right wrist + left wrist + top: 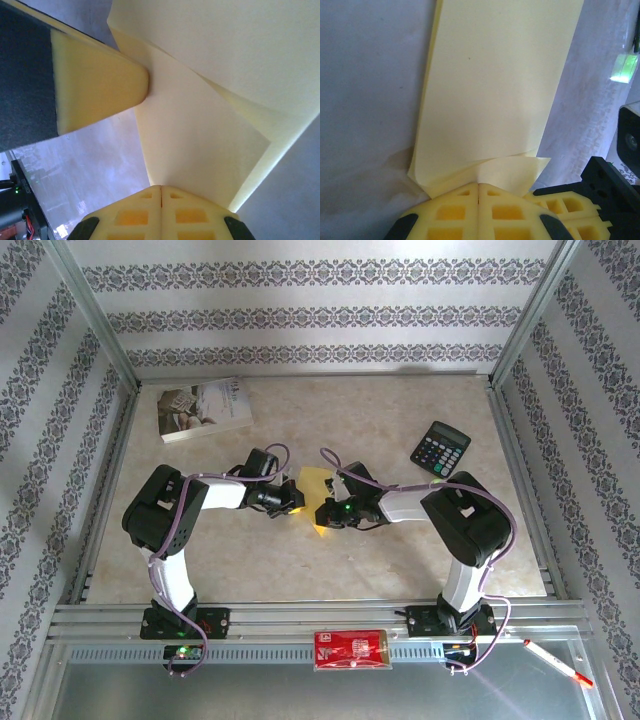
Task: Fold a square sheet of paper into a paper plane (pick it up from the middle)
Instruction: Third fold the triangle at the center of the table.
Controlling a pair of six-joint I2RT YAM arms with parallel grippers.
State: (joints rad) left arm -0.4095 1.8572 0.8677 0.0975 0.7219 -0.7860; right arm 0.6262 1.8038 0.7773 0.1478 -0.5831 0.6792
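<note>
Top external, layout: L gripper point(290, 498) and R gripper point(325, 512) face tip-to-tip at centre of beige marbled table point(420, 550).
L gripper: jaws closed, pinching near end of thin yellow folded paper sheet point(495, 90).
Sheet axis: long axis runs straight away from L tips; small flap turned up at pinch.
R gripper: jaws closed on sheet's other edge, near L pinch.
Nearer arm: neither; both touching sheet.
Next move (judged): open both grippers, releasing sheet.
</note>
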